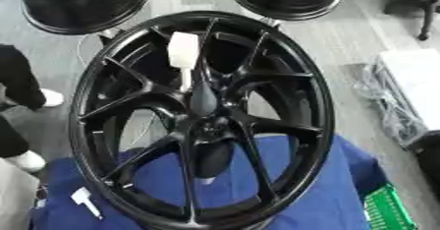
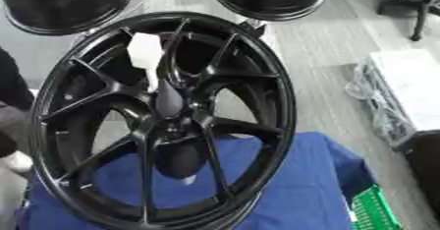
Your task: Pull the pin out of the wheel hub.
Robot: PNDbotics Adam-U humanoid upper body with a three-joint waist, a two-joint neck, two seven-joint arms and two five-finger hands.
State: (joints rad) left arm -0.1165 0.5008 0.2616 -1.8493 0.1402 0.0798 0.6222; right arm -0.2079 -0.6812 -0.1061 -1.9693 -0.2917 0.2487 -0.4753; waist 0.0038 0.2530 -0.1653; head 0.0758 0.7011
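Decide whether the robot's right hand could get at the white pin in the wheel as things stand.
Probably yes. The white pin stands out from the front of the wheel hub with nothing covering it. The right hand is not in view, so its approach is unconfirmed.

A blue cloth [image 1: 343, 185] carries the black wheel [image 1: 202, 121] and a white piece [image 1: 84, 199].

A: Log entry, text check. I scan the black wheel hub [image 1: 202, 121] rim and spokes: I read no brand, no size marking, no number.

B: The white pin [image 1: 182, 52] head?

A: Plain white; I see no lettering on it. Same for the small white piece [image 1: 84, 199] on the blue cloth [image 1: 335, 194].

B: Green crate [image 1: 391, 209]?

A: I find no label there. Nothing legible in either eye view.
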